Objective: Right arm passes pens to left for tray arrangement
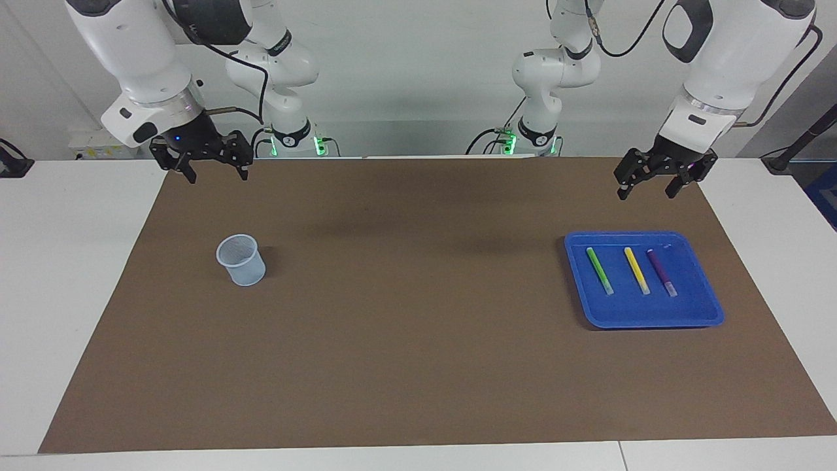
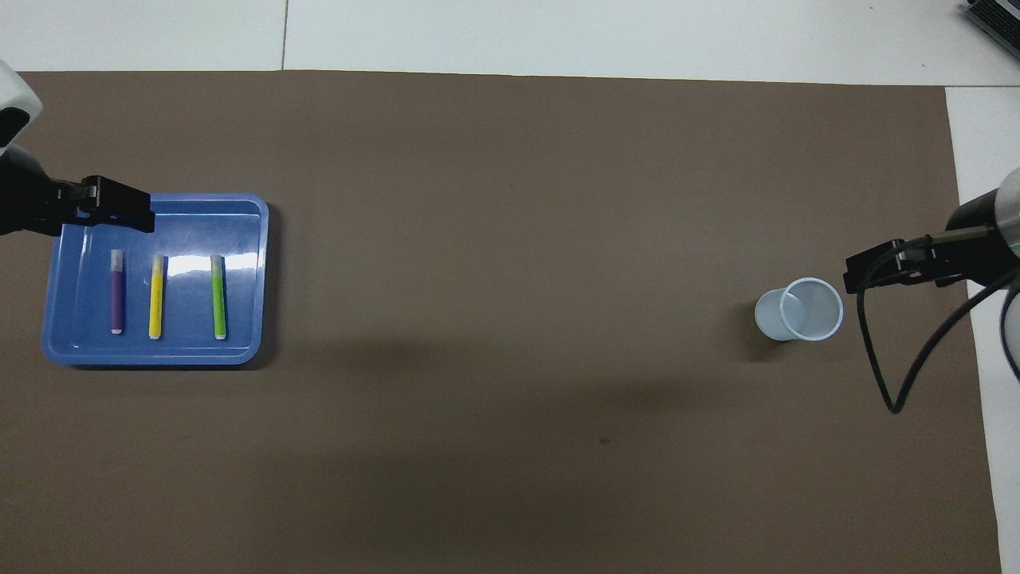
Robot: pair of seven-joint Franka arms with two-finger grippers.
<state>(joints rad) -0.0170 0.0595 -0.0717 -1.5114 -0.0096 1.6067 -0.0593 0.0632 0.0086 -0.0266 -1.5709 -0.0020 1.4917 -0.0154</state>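
The blue tray (image 1: 694,309) lies on the brown mat toward the left arm's end; it also shows in the overhead view (image 2: 242,239). Three pens lie in it side by side, apart and parallel: green (image 1: 599,270), yellow (image 1: 637,270), purple (image 1: 662,272). In the overhead view they are green (image 2: 218,296), yellow (image 2: 156,296) and purple (image 2: 117,291). My left gripper (image 1: 646,193) hangs open and empty, raised about over the tray's edge (image 2: 119,209). My right gripper (image 1: 216,174) hangs open and empty, raised over the mat's edge at the right arm's end (image 2: 888,271).
A small pale-blue cup (image 1: 241,260) stands upright on the mat toward the right arm's end, and looks empty in the overhead view (image 2: 799,309). A black cable (image 2: 892,359) loops down from the right arm beside the cup. White tabletop surrounds the mat.
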